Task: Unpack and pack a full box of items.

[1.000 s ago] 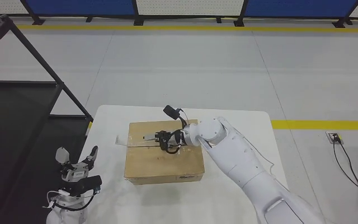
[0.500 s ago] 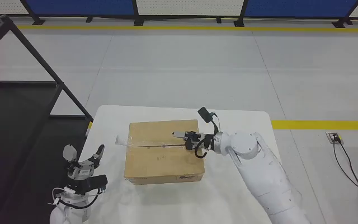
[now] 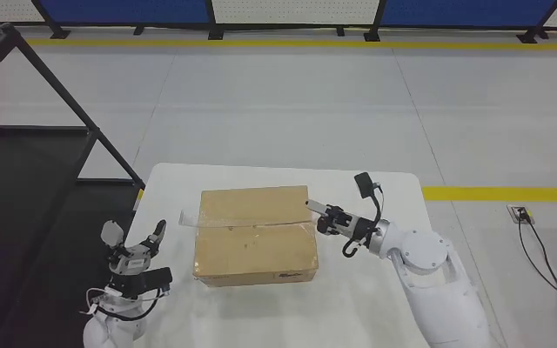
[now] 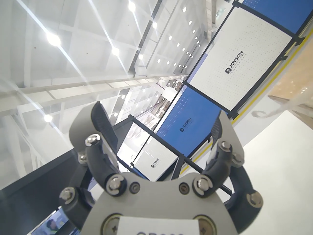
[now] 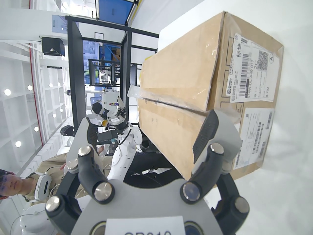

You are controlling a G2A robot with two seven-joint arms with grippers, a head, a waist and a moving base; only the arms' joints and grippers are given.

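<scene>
Sitting at the middle of the white table (image 3: 365, 287), the cardboard box (image 3: 254, 233) has both top flaps down, and they meet in a seam that runs from 9 to 3 o'clock across its lid. A loose strip of clear tape (image 3: 187, 216) sticks out past the box's 9 o'clock end, over the tabletop. On the end face at 3 o'clock are pasted shipping labels (image 5: 254, 74). Just beside that end I hold my right gripper (image 3: 316, 216), level with the seam and pointed toward 9 o'clock. Its jaws are spread wide with nothing between them. From my right wrist, one of its fingers (image 5: 205, 133) stands in front of the lower label and the box's near corner, and I cannot tell whether it touches the cardboard. My left gripper (image 3: 134, 233) is well apart from the box, off the table's edge at about 8 o'clock. It is turned up toward the ceiling lights, its jaws likewise parted and empty (image 4: 159, 113). Farther out, a black frame (image 3: 52, 113) stands on the floor at 10 o'clock, and a yellow floor line (image 3: 487, 193) runs off at 3 o'clock beyond the table.
</scene>
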